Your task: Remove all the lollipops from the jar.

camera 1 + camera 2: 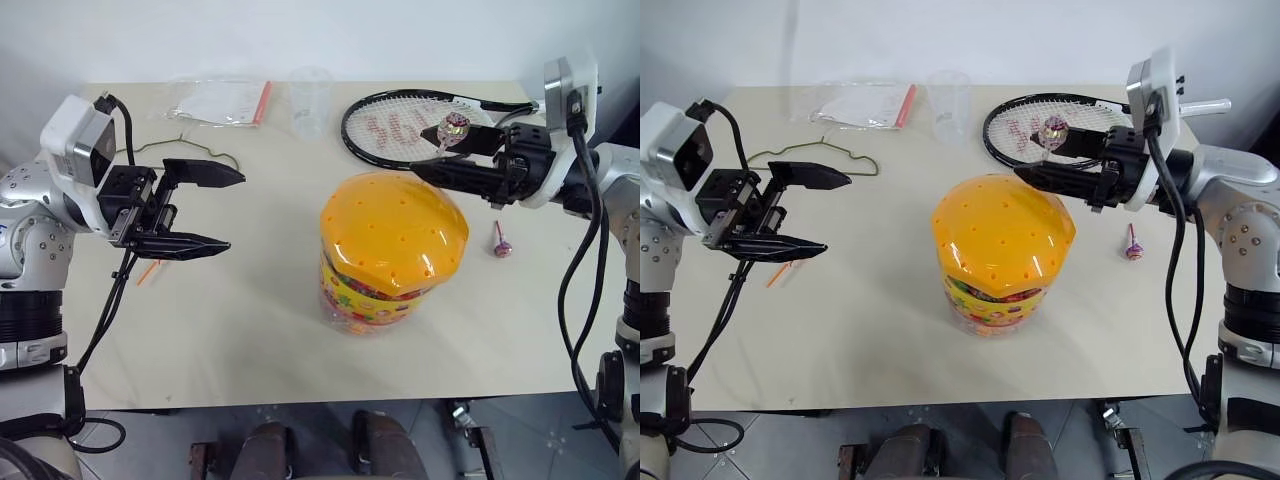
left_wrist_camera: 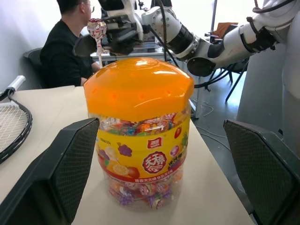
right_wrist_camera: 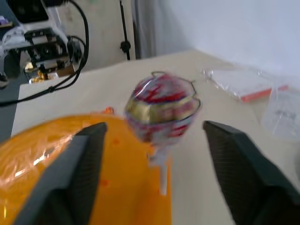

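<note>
Two grippers flank the jar, which stands mid-table with its orange lid on. Left gripper hovers spread wide, empty. Right gripper brackets a pink-purple lollipop standing in the lid, fingers apart, no contact. Purple lollipop and orange lollipop lie on the table.

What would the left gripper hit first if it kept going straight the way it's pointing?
Most likely the jar: it stands straight ahead between the left gripper's open fingers, though how far off is unclear.

jar: upright, mid-table, orange lid on | pink-purple lollipop: standing in lid | purple lollipop: lying on table
</note>
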Motion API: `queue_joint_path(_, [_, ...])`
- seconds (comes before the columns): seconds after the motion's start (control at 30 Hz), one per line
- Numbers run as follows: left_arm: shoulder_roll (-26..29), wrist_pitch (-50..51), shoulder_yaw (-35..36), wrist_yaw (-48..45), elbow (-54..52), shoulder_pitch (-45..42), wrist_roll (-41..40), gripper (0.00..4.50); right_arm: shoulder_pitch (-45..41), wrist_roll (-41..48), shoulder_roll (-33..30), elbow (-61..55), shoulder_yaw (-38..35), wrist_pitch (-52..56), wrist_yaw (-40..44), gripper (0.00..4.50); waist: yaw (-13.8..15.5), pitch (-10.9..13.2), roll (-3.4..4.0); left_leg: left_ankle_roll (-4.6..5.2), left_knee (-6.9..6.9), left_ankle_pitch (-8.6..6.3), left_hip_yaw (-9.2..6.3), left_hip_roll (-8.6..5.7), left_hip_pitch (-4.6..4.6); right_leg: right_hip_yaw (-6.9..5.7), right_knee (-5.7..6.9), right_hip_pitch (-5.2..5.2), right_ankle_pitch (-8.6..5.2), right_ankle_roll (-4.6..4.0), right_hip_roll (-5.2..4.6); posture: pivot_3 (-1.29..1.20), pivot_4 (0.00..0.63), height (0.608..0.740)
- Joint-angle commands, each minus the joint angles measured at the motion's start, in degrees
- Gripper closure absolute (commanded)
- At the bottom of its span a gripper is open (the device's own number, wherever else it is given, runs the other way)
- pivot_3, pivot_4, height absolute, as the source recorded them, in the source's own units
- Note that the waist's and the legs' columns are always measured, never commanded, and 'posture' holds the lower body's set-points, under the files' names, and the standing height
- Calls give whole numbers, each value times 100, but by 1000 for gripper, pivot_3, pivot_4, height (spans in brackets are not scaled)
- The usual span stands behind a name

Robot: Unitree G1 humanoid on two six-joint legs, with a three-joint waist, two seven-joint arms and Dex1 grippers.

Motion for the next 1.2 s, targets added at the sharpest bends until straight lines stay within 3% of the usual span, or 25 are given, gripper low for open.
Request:
queue_joint_path(0.03, [88, 62, 239, -98, -249, 22, -115, 0, -222, 6, -57, -41, -150, -105, 113, 2622, -2, 0, 0, 0, 1, 0, 0, 0, 0, 0, 0, 0, 0, 0, 0, 0, 150, 740])
queue_joint_path(0.13, [85, 104, 260, -75, -271, 23, -94, 0, -383, -24, -44, -3, -155, -81, 92, 3575, -6, 0, 0, 0, 0, 0, 1, -1, -1, 0, 0, 0, 0, 0, -2, 0, 150, 740])
queue_joint_path(0.47, [-67, 95, 115, -171, -107, -226, -12, 0, -1379, -261, -57, 193, -307, -216, -277, 3564, -9, 7, 12, -1, -4, 0, 2, -1, -2, 1, 1, -6, -1, -2, 0, 0, 150, 740])
queue_joint_path(0.6, [-108, 100, 79, -187, -33, -318, 25, 0, -1310, -534, -511, 180, -486, -120, -461, 3564, 3, 8, 13, 1, -3, -1, 4, -6, -6, 1, 0, -6, -1, -1, -5, 0, 150, 740])
queue_joint_path(0.73, [-123, 67, 37, -232, 95, -362, 94, 0, -369, -1171, -1608, 425, -782, 109, -646, 3564, 65, 7, 11, 1, -3, -1, 2, -8, -18, -14, -4, -7, -1, -2, -5, 0, 150, 740])
queue_joint_path(0.83, [-138, 65, -11, -272, 177, -402, 132, 0, 1116, -1566, -2234, 721, -1347, 298, -589, 3564, 89, 7, 10, 8, -2, -5, 29, -11, -23, -15, -14, -7, -1, -1, -8, 0, 150, 740])
queue_joint_path(1.0, [-193, 25, -81, -328, 299, -451, 186, 0, 2615, -2032, -2322, 1266, -1791, 280, -745, 3564, 84, 9, 23, 9, 0, -5, 55, -13, -24, -14, -15, -12, 1, 2, -3, 0, 150, 740])
queue_joint_path(1.2, [-235, 22, -114, -301, 258, -396, 201, 0, 3129, -2509, -2037, 1919, -1431, 373, -1275, 3564, -25, 10, 24, 4, -2, -3, 73, -6, -8, -1, -6, -13, 1, 1, 1, 0, 150, 740])
